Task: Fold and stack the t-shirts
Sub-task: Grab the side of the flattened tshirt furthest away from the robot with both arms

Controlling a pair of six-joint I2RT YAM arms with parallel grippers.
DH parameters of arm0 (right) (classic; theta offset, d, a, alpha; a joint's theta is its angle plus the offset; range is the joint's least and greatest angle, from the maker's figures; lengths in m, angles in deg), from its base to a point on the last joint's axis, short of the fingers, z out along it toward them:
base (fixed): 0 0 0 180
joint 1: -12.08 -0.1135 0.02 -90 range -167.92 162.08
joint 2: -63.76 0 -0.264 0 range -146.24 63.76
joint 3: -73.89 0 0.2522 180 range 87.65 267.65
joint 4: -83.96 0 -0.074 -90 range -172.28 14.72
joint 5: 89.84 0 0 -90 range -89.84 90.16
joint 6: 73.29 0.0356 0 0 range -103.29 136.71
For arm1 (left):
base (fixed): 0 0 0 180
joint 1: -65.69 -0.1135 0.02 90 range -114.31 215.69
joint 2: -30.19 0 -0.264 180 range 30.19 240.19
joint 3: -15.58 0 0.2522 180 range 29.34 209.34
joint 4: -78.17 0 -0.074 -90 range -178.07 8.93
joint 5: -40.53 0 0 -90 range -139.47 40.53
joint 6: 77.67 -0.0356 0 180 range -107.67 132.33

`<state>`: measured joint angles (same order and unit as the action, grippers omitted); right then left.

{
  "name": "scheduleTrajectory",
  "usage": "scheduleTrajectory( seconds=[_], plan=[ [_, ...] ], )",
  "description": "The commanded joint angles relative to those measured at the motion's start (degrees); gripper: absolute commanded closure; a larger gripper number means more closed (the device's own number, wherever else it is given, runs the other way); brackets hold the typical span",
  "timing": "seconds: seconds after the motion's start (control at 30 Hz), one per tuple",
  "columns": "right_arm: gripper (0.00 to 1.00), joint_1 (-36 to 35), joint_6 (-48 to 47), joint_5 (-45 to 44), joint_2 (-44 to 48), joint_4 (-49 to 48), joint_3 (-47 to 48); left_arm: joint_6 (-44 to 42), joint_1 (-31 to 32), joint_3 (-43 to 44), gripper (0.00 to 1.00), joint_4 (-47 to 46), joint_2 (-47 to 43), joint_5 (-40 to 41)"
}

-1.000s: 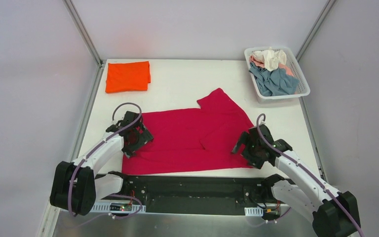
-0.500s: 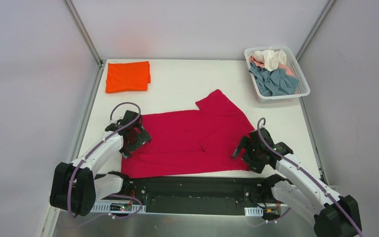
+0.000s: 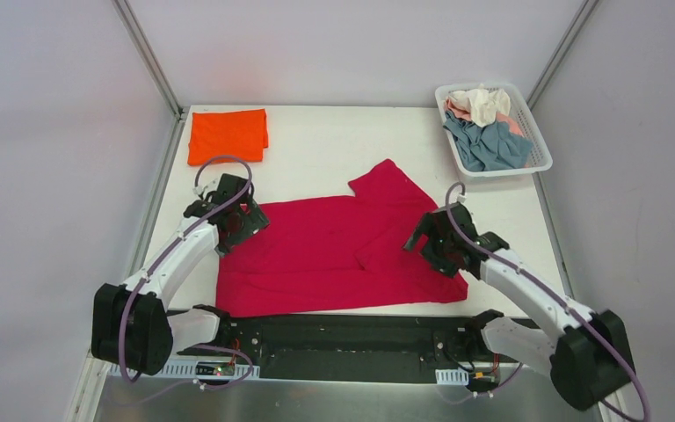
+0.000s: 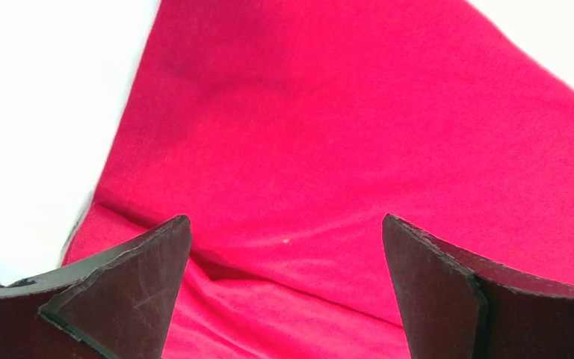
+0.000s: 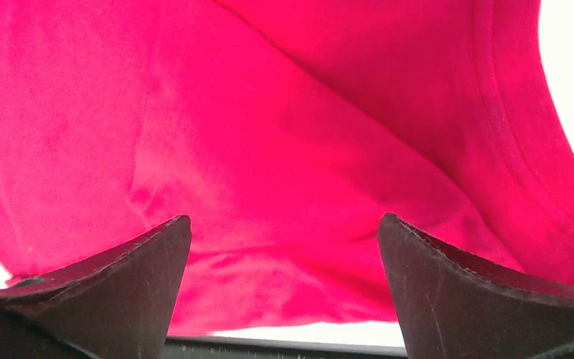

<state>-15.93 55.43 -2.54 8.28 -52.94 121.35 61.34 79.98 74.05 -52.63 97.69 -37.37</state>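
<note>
A crimson red t-shirt point(image 3: 334, 251) lies spread across the near middle of the table, one sleeve pointing to the far side. It fills the left wrist view point(image 4: 359, 134) and the right wrist view point(image 5: 269, 134). My left gripper point(image 3: 228, 224) is open and empty over the shirt's far left corner. My right gripper point(image 3: 435, 246) is open and empty over the shirt's right side. A folded bright orange t-shirt point(image 3: 228, 135) lies at the far left. Grey-blue point(image 3: 490, 146), cream point(image 3: 483, 101) and pale pink shirts lie crumpled in the basket.
A white slatted plastic basket point(image 3: 540, 141) stands at the far right corner. The table's near edge with a black rail point(image 3: 334, 334) runs just below the red shirt. Grey walls enclose the table on three sides.
Both grippers have moved away from the near edge toward the far side over the red shirt. The red shirt lies flatter along its near edge.
</note>
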Motion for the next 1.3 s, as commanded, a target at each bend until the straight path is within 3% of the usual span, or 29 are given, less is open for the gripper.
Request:
scheduleTrajectory(
  seconds=[0.0,0.2,0.43,0.57,0.73,0.97,1.27],
  plan=[
    [0.01,0.5,-0.4,-4.8,-9.4,-8.0,2.4,-2.6,-1.1,4.6,0.01,1.3,2.2,4.7],
    [0.01,3.8,2.4,-6.7,-10.4,-7.3,-2.3,-3.2,-4.3,9.9,0.01,1.1,8.9,6.8],
    [0.01,4.2,9.7,-6.6,0.6,1.7,-9.5,-4.0,-8.2,15.5,0.01,-0.7,16.3,6.3],
    [0.01,4.2,10.0,-7.7,8.9,4.4,-9.8,-4.2,-9.5,19.0,0.01,-1.0,21.6,5.9],
    [0.00,4.2,7.3,-7.3,11.1,4.8,-5.8,-4.1,-9.9,24.3,0.07,-1.1,29.5,5.0],
    [0.00,4.4,1.2,-10.9,3.1,-2.9,6.3,-2.0,-11.7,30.4,0.11,0.5,37.8,6.1],
    [0.01,6.0,-5.9,-14.9,-17.3,-15.9,22.3,0.7,-13.0,36.7,0.32,5.0,46.1,8.0]
  ],
)
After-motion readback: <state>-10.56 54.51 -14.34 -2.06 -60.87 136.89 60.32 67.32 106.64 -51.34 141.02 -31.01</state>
